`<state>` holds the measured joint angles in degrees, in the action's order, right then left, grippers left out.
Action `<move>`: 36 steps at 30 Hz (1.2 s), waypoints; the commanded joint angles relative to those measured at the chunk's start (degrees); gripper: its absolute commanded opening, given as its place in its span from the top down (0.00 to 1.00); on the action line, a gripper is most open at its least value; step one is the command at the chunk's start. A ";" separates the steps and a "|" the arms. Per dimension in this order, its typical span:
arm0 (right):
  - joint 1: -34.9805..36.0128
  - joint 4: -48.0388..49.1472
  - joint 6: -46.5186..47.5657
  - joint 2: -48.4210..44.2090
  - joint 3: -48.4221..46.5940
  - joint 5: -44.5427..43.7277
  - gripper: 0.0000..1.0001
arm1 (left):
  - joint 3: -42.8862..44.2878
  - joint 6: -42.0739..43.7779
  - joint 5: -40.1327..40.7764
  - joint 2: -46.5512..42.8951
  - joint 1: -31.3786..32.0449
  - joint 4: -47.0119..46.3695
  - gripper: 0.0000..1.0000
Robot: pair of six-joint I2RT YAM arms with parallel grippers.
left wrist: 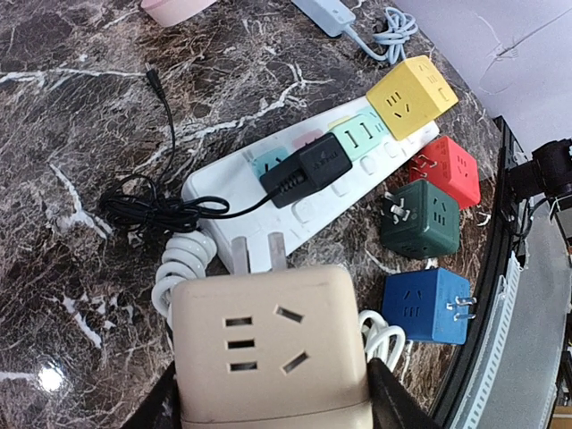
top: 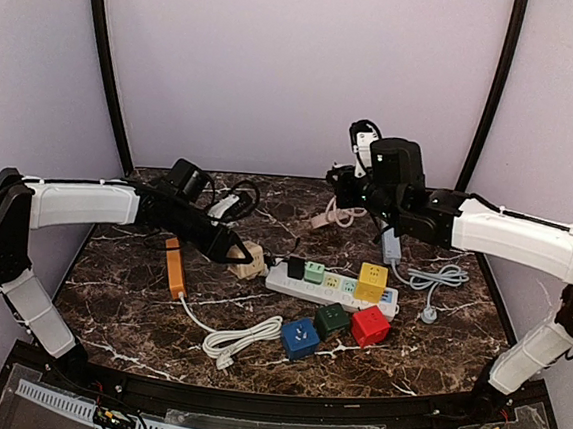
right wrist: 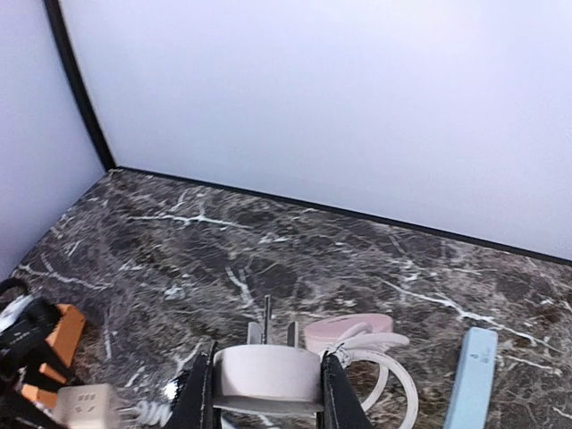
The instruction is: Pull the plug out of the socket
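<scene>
My left gripper [top: 235,251] is shut on a beige cube socket [top: 250,263], held just left of the white power strip [top: 332,290]. In the left wrist view the cube [left wrist: 273,344] fills the space between my fingers and its two metal prongs [left wrist: 259,250] stick out bare, clear of the strip [left wrist: 223,192]. My right gripper [top: 337,182] is raised over the back of the table. In the right wrist view it [right wrist: 266,386] is shut on a round white plug [right wrist: 266,374] with its prongs bare. The plug's white cable runs to a pink strip [right wrist: 349,329].
A black adapter [top: 296,267], a mint plug [top: 314,271] and a yellow cube [top: 371,280] sit in the white strip. Blue [top: 299,337], dark green [top: 331,320] and red [top: 369,325] cubes lie in front. An orange strip [top: 175,266] lies left, a light blue strip [top: 391,246] right.
</scene>
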<state>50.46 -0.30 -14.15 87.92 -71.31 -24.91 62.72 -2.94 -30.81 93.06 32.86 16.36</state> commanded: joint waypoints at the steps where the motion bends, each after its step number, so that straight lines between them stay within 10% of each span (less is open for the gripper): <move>1: -6.94 -2.32 0.00 -5.18 3.63 -1.88 1.00 | -1.38 2.10 -3.32 -5.31 -0.33 -1.64 0.99; 18: -28.48 -7.85 -14.36 -11.20 28.05 14.96 0.95 | -3.01 1.00 -10.53 -9.91 -0.34 -6.34 0.99; 36: -29.23 -10.78 -12.92 -22.04 28.55 18.15 0.19 | -3.58 -0.03 -11.19 -11.03 -0.34 -7.62 0.99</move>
<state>21.58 -9.39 -28.16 69.95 -41.30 -8.62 59.61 -2.74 -38.70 85.91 32.84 13.26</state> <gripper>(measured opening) 0.779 0.495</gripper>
